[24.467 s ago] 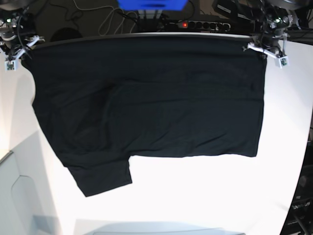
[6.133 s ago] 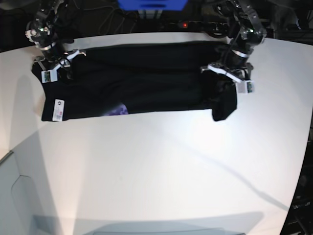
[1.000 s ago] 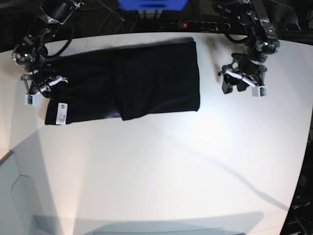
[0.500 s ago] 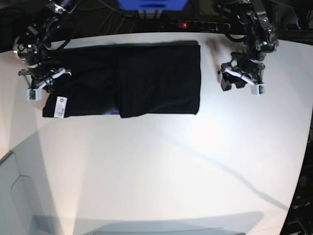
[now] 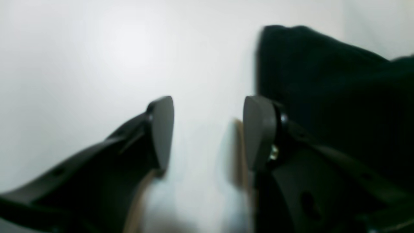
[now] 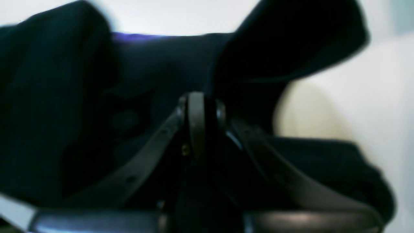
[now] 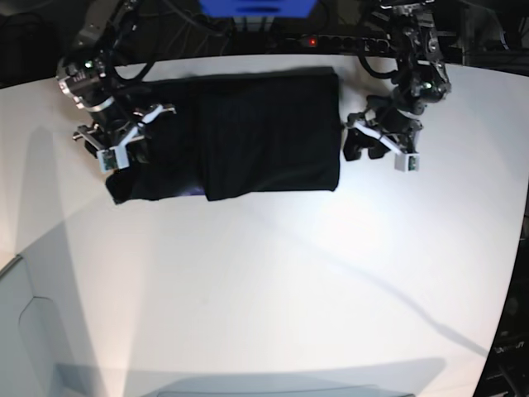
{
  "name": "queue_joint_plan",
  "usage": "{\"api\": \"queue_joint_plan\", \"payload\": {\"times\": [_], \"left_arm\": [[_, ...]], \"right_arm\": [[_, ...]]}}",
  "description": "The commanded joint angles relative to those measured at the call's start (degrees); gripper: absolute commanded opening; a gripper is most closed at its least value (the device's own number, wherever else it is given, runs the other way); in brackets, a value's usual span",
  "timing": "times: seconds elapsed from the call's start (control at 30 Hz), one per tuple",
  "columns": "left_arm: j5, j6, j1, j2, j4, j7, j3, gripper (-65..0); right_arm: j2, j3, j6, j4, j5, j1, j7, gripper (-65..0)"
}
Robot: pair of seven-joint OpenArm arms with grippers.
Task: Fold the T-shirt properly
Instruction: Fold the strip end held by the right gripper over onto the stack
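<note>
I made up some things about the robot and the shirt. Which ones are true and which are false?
1. The right tool is pinching the T-shirt. True.
2. The left tool holds the T-shirt. False: it is open and empty, beside the shirt's edge.
3. The T-shirt is spread out flat, unfolded. False: it is folded into a band with one end laid over.
4. The table is white. True.
5. The T-shirt is red. False: it is black.

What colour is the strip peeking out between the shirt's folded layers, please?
Purple, on the T-shirt; clearest in the right wrist view.
</note>
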Motion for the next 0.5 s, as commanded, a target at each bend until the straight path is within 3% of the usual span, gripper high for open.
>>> {"api": "queue_joint_plan", "payload": {"times": [0.0,0.47], "left_arm": [[-0.41,-0.09,-0.04,-0.21,0.57,-0.31,0.33,-31.6],[-0.41,-0.09,-4.09,1.11,-5.4,0.22,1.91,-31.6]], "right_arm": [[0.03,-1.09,0.17,1.19,1.15,0.28,1.68,-65.0],[-0.67,-27.38,0.17,2.86,1.15,0.64,1.86,-65.0]]}}
